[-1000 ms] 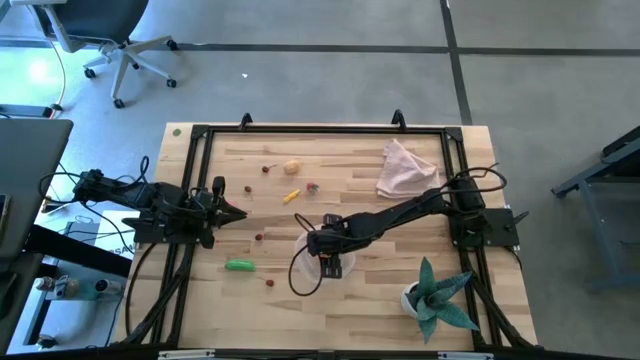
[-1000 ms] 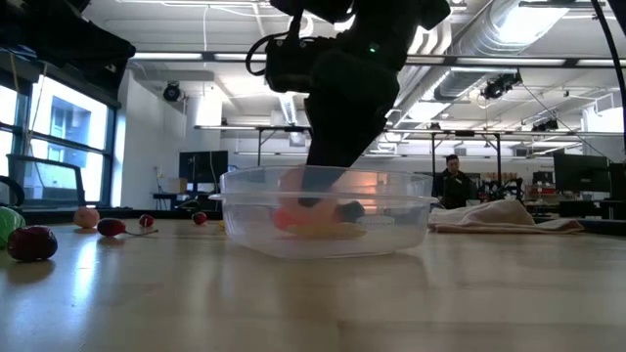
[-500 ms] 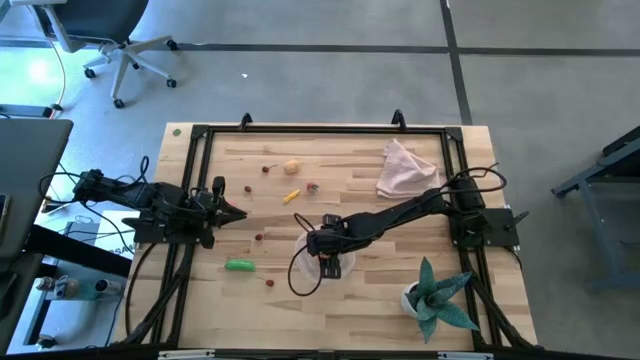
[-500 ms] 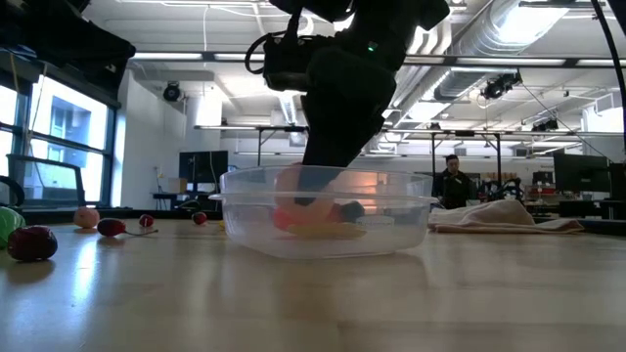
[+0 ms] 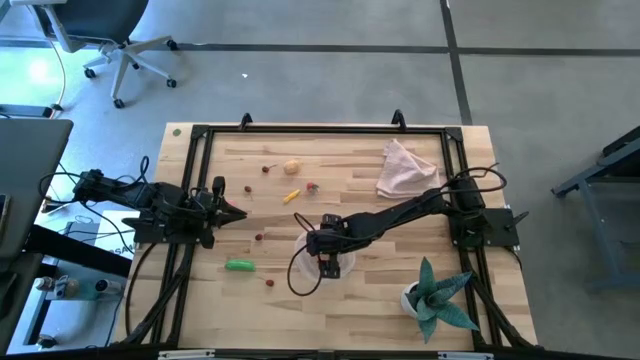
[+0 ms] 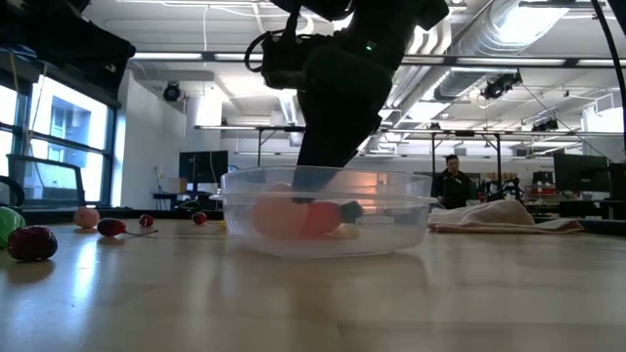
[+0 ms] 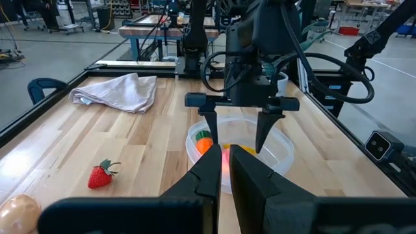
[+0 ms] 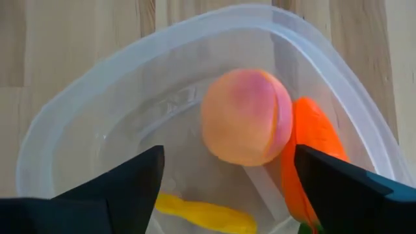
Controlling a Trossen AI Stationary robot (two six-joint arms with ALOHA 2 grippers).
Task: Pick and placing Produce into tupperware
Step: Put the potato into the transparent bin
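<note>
The clear tupperware (image 5: 296, 270) stands on the table at front centre. Inside it lie a pink ball (image 8: 244, 117), an orange carrot (image 8: 312, 156) and a yellow stick (image 8: 201, 211). My right gripper (image 8: 227, 153) hangs open just above the container, its fingers on either side of the pink ball, touching nothing. It also shows in the left wrist view (image 7: 237, 133). My left gripper (image 5: 238, 213) is shut and empty at the table's left edge. A green pod (image 5: 239, 265), a yellow stick (image 5: 292, 195), a tan ball (image 5: 292, 167) and small red berries (image 5: 259, 238) lie on the table.
A pink cloth (image 5: 405, 168) lies at the far right. A teal spiky plant in a white pot (image 5: 435, 295) stands at the front right. A toy strawberry (image 5: 312, 186) lies near the yellow stick. A black frame (image 5: 300, 130) rims the table.
The pink ball has dropped into the tupperware and now lies on its floor beside the carrot. My right gripper has opened wider.
</note>
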